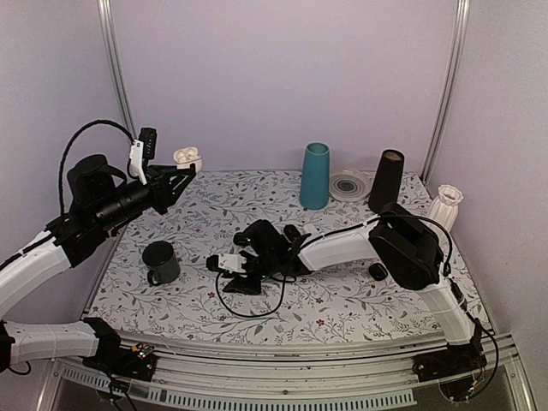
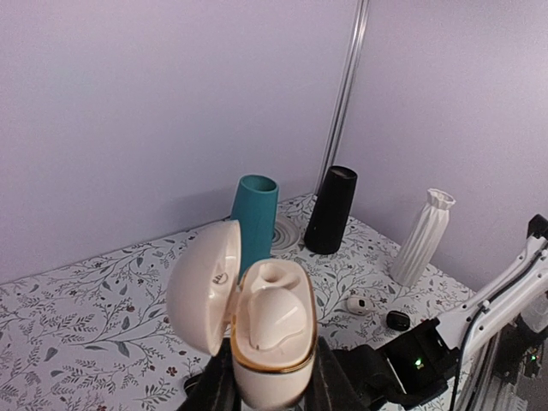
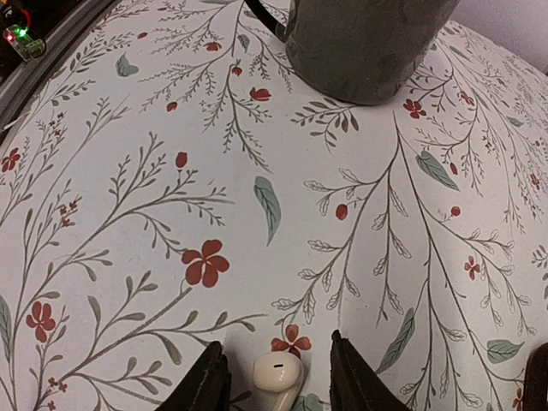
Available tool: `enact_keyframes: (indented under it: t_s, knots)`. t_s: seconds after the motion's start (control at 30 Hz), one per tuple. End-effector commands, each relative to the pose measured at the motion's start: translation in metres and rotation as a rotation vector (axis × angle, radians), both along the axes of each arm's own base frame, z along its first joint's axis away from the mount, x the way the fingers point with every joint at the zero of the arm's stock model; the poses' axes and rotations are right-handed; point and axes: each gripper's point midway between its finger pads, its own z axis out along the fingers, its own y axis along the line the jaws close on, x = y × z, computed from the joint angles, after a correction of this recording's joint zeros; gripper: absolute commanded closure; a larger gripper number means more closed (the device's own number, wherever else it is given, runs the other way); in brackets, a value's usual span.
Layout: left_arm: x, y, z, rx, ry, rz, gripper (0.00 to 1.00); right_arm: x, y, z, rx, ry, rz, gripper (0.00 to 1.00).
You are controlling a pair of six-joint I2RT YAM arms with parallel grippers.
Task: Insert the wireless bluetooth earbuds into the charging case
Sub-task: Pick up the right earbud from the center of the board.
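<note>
Slip risk at the pinch
Right pincer wide astride smooth white plastic earbud; left pincer holds open white clamshell charging case.

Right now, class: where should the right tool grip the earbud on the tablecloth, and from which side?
Probably grip the earbud across its rounded body, at a slant from the right: it lies flat on the tablecloth, between the right tool's open fingers.

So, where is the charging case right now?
Top view: the charging case is held open in the left hand, raised at the far left, beyond the mug.
</note>
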Motion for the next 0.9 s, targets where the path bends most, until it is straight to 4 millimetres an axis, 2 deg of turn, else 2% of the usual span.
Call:
enact_keyframes:
  t_s: [0.0,0.13,0.47,0.63,0.87]
  knots:
    - [0.0,0.003,0.006,-0.016,-0.006,-0.003,1.0,-0.001,-0.01,-0.025,-0.089,0.026,-0.007,0.61]
    - [0.001,0.002,0.006,-0.012,-0.005,-0.007,1.0,-0.003,-0.012,-0.03,-0.116,0.051,-0.002,0.63]
    - [0.001,0.001,0.005,-0.014,0.0,-0.015,1.0,-0.003,-0.016,-0.037,-0.163,0.101,-0.008,0.76]
    - [0.0,0.001,0.006,-0.017,0.002,-0.018,1.0,-0.003,-0.019,-0.039,-0.182,0.109,-0.014,0.8]
    - [0.002,-0.001,0.002,-0.019,0.008,-0.026,1.0,-0.003,-0.018,-0.035,-0.174,0.134,-0.034,0.95]
